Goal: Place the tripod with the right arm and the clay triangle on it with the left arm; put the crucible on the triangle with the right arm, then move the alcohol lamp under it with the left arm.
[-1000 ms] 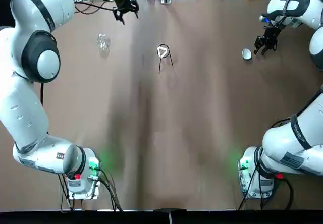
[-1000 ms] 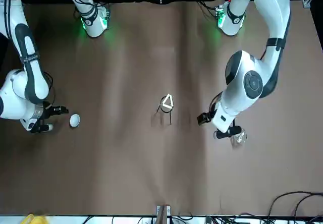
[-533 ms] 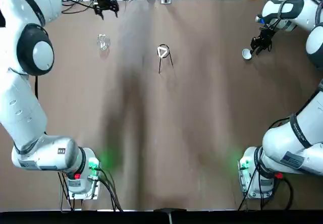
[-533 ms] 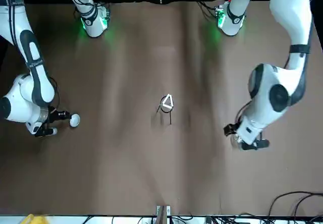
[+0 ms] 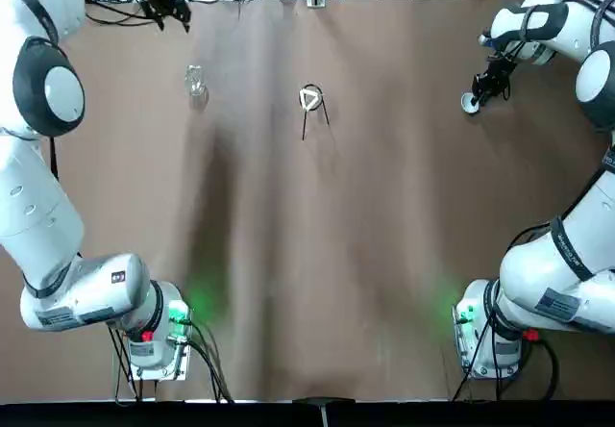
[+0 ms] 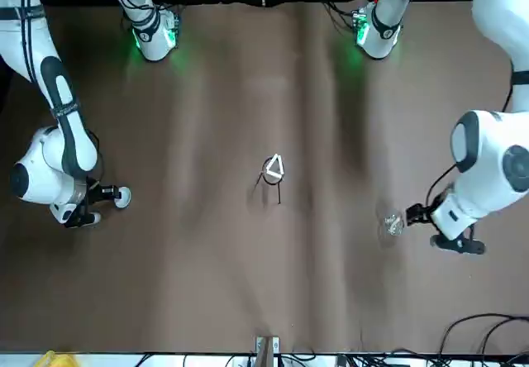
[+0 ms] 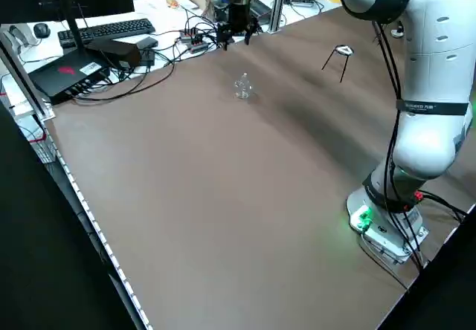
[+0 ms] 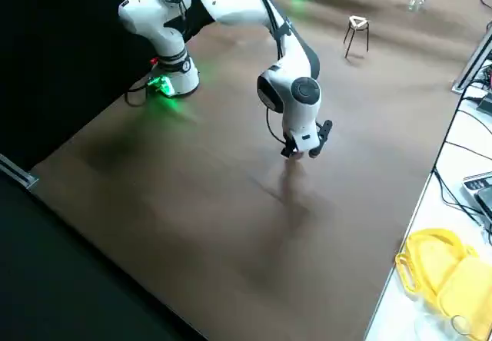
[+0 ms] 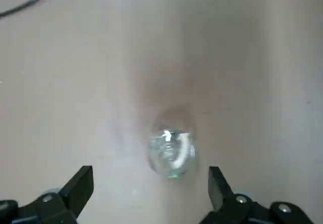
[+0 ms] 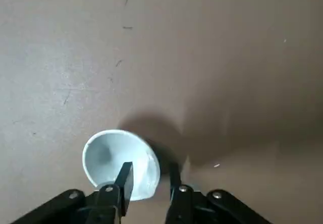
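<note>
The black wire tripod (image 5: pixel 311 114) stands mid-table at the far side, and the white clay triangle (image 5: pixel 309 98) lies on its ring. At the far right sits the white crucible (image 5: pixel 469 104). My right gripper (image 10: pixel 151 178) is down at it and still open by a narrow gap: one finger is over the cup's (image 10: pixel 117 161) inside, the other outside its rim. The clear glass alcohol lamp (image 5: pixel 196 81) stands left of the tripod. My left gripper (image 9: pixel 150 183) hovers above the lamp (image 9: pixel 172 151), open wide and holding nothing.
Cables and electronics (image 7: pixel 111 51) lie along the table's far-left edge. A yellow object (image 8: pixel 442 272) sits off the table beyond the right arm. Both arm bases (image 5: pixel 154 326) stand at the near edge with green lights. The brown table (image 5: pixel 317 254) stretches between them.
My left arm swung away from the tripod, out over the alcohol lamp. The right gripper closed in on the crucible and now straddles its rim. Tripod, triangle and lamp have not moved.
</note>
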`<state>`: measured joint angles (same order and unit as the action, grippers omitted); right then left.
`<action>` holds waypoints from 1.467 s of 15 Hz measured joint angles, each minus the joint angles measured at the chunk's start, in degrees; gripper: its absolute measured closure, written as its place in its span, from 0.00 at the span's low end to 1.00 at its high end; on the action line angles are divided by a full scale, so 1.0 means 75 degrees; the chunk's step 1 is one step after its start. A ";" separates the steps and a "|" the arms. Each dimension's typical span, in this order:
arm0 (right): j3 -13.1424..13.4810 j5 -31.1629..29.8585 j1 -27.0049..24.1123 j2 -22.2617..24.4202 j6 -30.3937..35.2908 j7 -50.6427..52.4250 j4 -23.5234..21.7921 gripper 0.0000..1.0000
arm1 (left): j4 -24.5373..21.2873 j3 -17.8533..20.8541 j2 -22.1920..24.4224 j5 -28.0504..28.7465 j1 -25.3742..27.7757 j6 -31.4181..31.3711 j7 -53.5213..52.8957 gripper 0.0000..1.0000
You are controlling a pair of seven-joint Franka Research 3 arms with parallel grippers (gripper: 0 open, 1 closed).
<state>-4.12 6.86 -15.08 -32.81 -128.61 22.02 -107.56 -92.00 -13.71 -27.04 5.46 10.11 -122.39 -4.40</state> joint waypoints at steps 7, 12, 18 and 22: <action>0.0001 0.0000 0.0000 -0.0098 -0.0058 0.0000 0.0074 0.83 | -0.0007 -0.0036 0.0014 -0.0060 0.1305 0.0162 -0.3293 0.00; -0.0021 0.0065 0.0070 -0.0059 0.0064 -0.0001 0.0208 0.94 | 0.0012 -0.0043 -0.0252 -0.1021 0.1569 0.0137 -0.4493 0.00; -0.0320 0.0178 0.0482 0.0586 0.1679 -0.0605 0.0557 0.94 | 0.0121 -0.0044 -0.0486 -0.2211 0.1758 -0.0246 -0.7063 0.00; -0.1340 0.0557 0.0574 0.1606 0.2732 -0.2317 0.0602 0.94 | 0.0132 -0.0033 -0.0978 -0.3798 0.2191 -0.0428 -0.9547 0.00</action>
<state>-14.18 11.03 -10.77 -20.76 -108.11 4.64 -103.04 -91.01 -13.96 -34.38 -23.03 26.54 -125.60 -76.00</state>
